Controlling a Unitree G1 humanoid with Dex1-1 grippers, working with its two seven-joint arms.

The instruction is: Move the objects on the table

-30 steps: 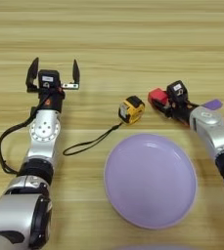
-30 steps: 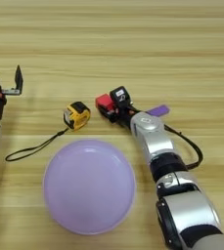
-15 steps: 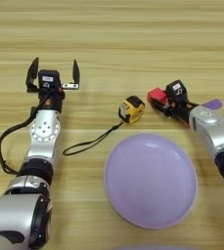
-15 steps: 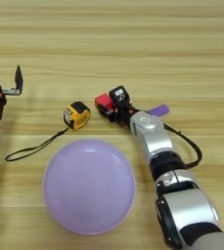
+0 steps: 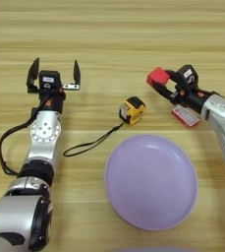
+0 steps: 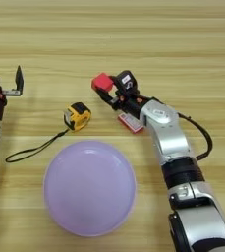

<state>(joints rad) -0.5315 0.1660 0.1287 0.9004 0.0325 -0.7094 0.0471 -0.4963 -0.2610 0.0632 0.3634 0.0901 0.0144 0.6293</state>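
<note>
Spanning both views, the light-wood tabletop (image 5: pixel 114 29) carries a lilac plate (image 5: pixel 152 183) near the front, with the tape measure (image 5: pixel 132 110) just beyond its rim and the cord (image 5: pixel 87 145) trailing left. The right tool (image 5: pixel 159 83) is closed on the red cube (image 5: pixel 157 76), above the wood; a shallow pinch could let it slip. The red-and-white box (image 5: pixel 185 115) lies beside that arm and risks being swept. The left tool (image 5: pixel 53 75) rests spread wide and empty.
</note>
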